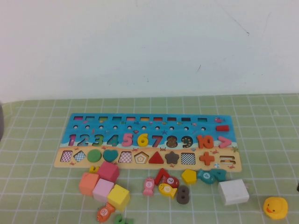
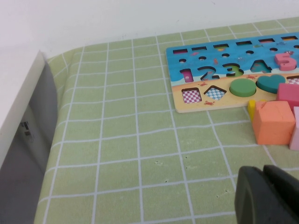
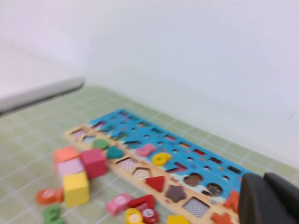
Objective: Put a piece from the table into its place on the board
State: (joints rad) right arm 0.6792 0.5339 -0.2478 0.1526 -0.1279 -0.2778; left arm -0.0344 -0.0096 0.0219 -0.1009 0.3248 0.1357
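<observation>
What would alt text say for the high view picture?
A long wooden number board lies on a green checked cloth, its yellow 6 already seated among the numerals. Loose blocks, fish pieces and a rubber duck lie scattered nearer the camera. Neither robot claw is in this picture.

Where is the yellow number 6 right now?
In the high view, the yellow 6 sits in the board, middle of the numeral row, between the pink 5 and the 7.
</observation>
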